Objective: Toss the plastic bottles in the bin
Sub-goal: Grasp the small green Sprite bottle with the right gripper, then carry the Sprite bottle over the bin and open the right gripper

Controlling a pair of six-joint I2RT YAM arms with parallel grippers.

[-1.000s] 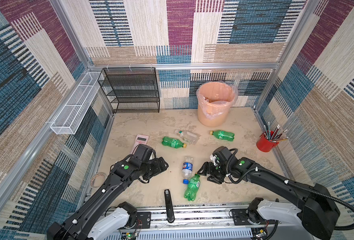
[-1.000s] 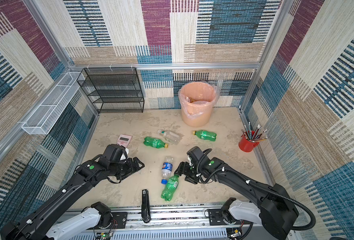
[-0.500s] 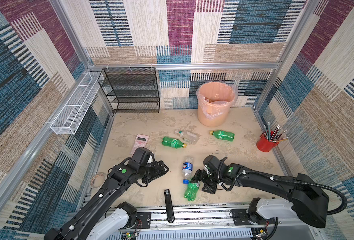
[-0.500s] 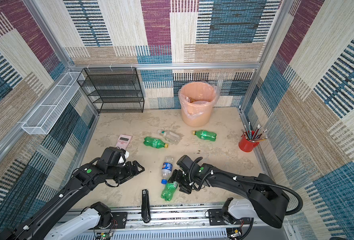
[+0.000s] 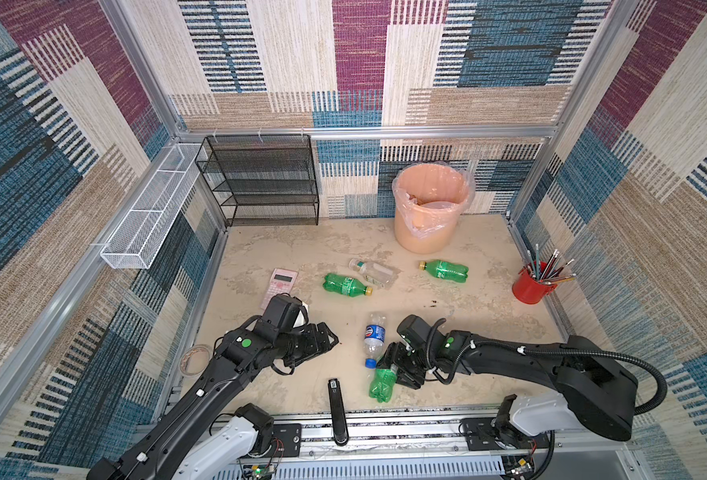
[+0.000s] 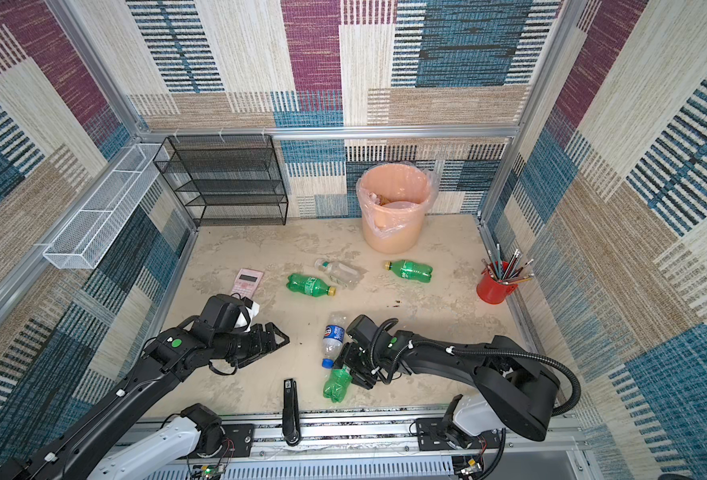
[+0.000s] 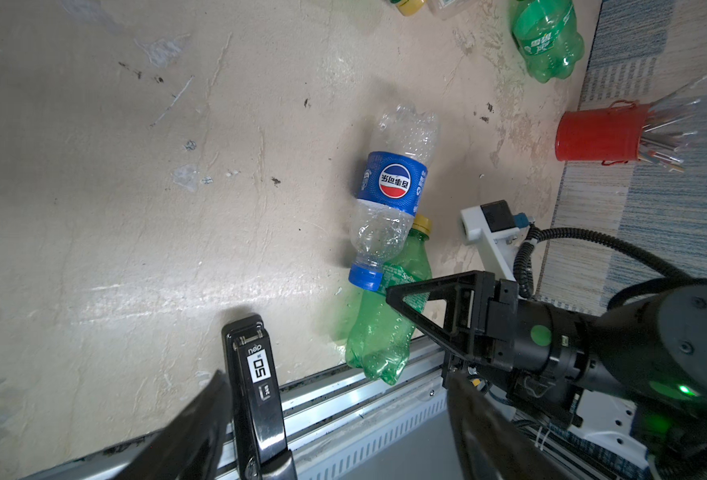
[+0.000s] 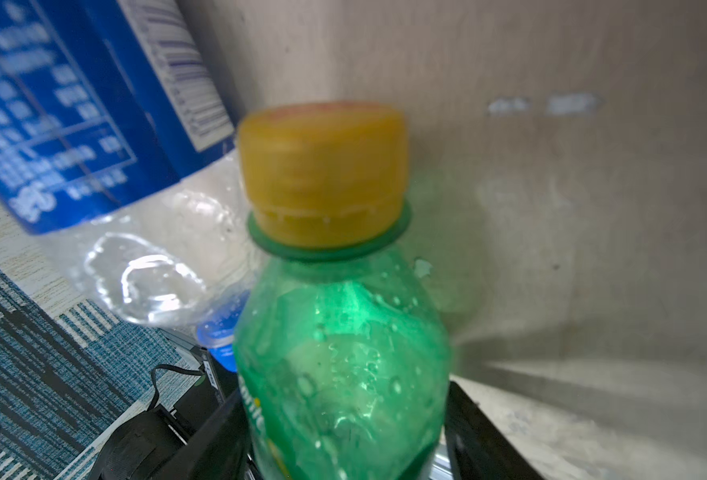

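Observation:
My right gripper (image 5: 391, 368) (image 6: 349, 369) (image 8: 343, 419) is shut on the green bottle (image 5: 382, 384) (image 6: 337, 385) (image 8: 343, 353) lying near the front edge, one finger on each side of its body below the yellow cap. A clear bottle with a blue label (image 5: 374, 337) (image 6: 333, 337) (image 7: 393, 187) leans against its neck. Farther back lie another green bottle (image 5: 345, 285), a clear white-capped bottle (image 5: 376, 272) and a third green bottle (image 5: 445, 271). The peach bin (image 5: 428, 235) (image 6: 391, 235) stands at the back. My left gripper (image 5: 330, 338) (image 6: 283, 336) (image 7: 335, 376) hovers open and empty, left of the bottles.
A black stapler (image 5: 337, 409) (image 7: 256, 374) lies at the front edge. A pink calculator (image 5: 280, 286) sits behind the left arm, a red pencil cup (image 5: 530, 289) by the right wall, a tape roll (image 5: 194, 359) at the left edge, and a black mesh rack (image 5: 264, 183) at the back left.
My right gripper slid left and toward the front, over the front green bottle, and its jaws closed onto it. The left arm shifted only slightly and stayed open.

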